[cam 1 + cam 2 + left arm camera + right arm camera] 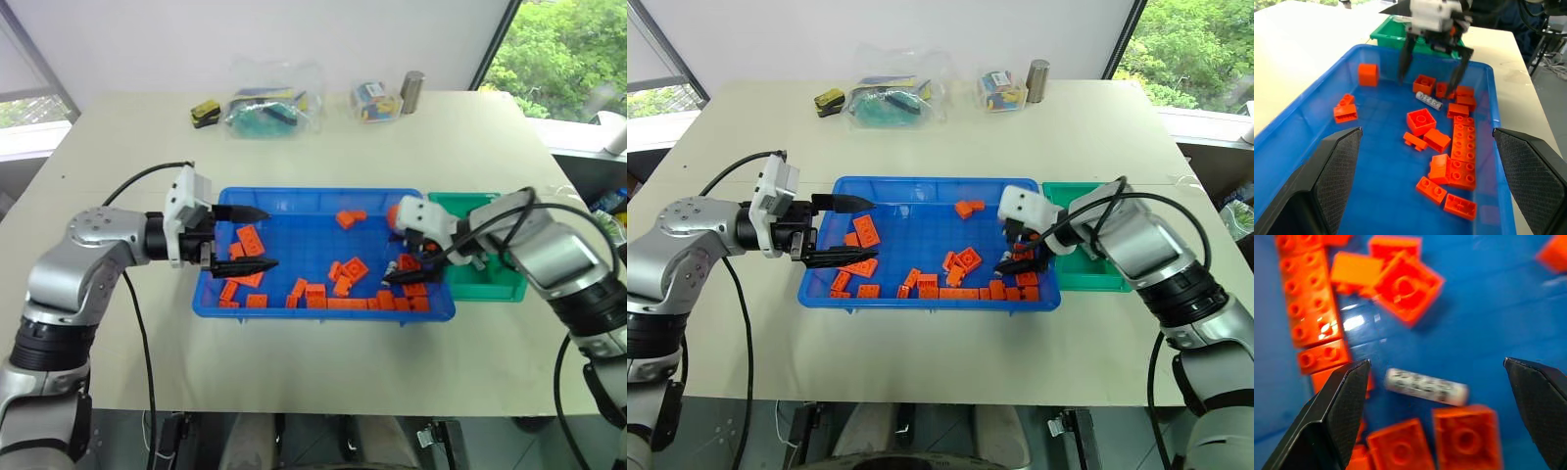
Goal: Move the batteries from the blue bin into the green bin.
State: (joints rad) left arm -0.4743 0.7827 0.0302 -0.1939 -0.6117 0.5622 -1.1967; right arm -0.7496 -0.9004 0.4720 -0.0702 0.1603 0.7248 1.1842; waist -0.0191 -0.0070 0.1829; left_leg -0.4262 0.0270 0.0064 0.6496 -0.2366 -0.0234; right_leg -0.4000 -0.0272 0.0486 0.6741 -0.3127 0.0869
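Observation:
One silvery-grey battery [1426, 386] lies on the floor of the blue bin [323, 313], at its right end among orange bricks; the left wrist view shows the battery [1429, 101] too. My right gripper [1425, 88] points steeply down over it, open, with one finger on each side and nothing held. The green bin [490, 287] stands against the blue bin's right side, partly hidden behind my right arm. At the blue bin's left end my left gripper [271, 238] is open and empty, pointing right across the tray.
Several orange bricks [333, 294] are scattered over the blue bin, most along its front wall. At the table's back stand clear plastic bags [269, 103], a small packet [377, 101], a metal can [412, 91] and a yellow-black item [205, 114].

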